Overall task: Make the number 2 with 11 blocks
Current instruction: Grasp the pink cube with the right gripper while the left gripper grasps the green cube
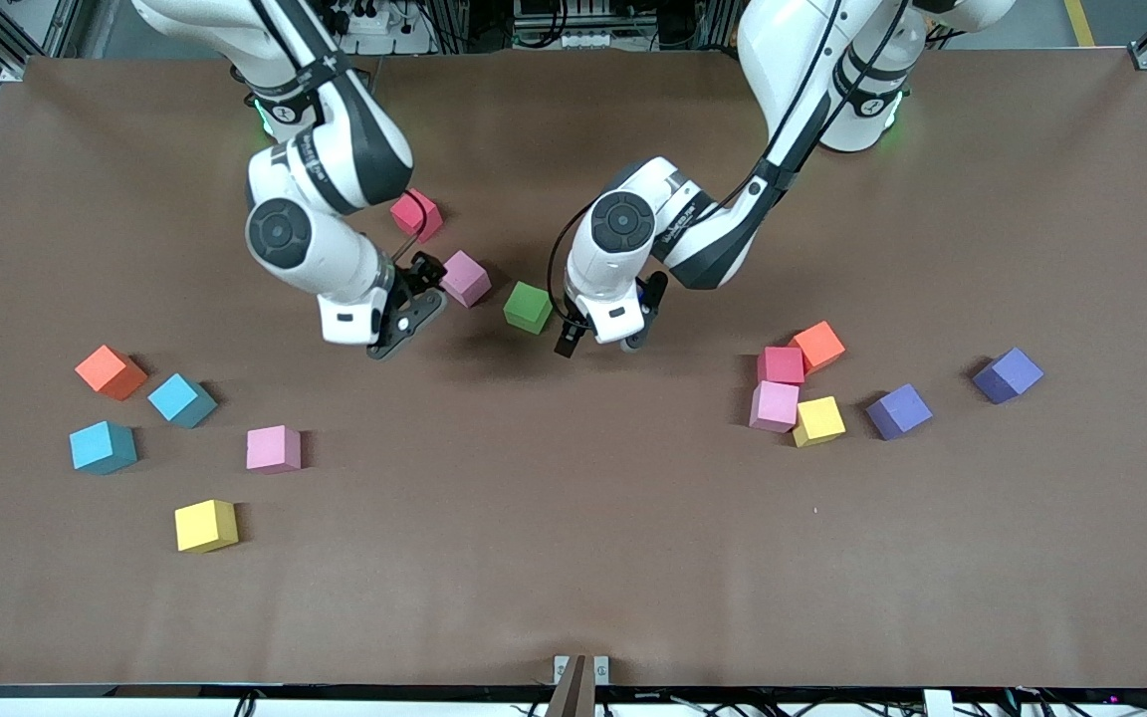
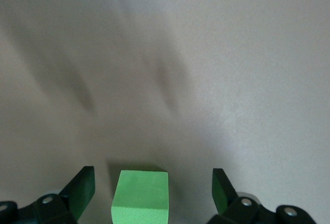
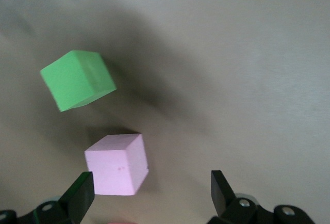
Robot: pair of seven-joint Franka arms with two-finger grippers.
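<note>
The blocks lie scattered, and no number 2 shows on the table. Mid-table sit a red block (image 1: 416, 214), a pink block (image 1: 465, 278) (image 3: 117, 164) and a green block (image 1: 528, 307) (image 2: 141, 198) (image 3: 77, 79). My right gripper (image 1: 421, 297) (image 3: 150, 181) hangs open beside the pink block, which lies close to one finger. My left gripper (image 1: 601, 341) (image 2: 152, 176) is open over the table beside the green block, which shows between its fingers untouched. Toward the right arm's end lie orange (image 1: 111, 372), two light blue (image 1: 181, 400) (image 1: 103, 446), pink (image 1: 273, 448) and yellow (image 1: 205, 525) blocks.
Toward the left arm's end a cluster of orange (image 1: 817, 346), red (image 1: 781, 364), pink (image 1: 774, 405) and yellow (image 1: 818, 420) cubes touches. Two purple cubes (image 1: 898, 411) (image 1: 1007, 375) lie beside it. Bare brown table (image 1: 534, 558) stretches toward the front camera.
</note>
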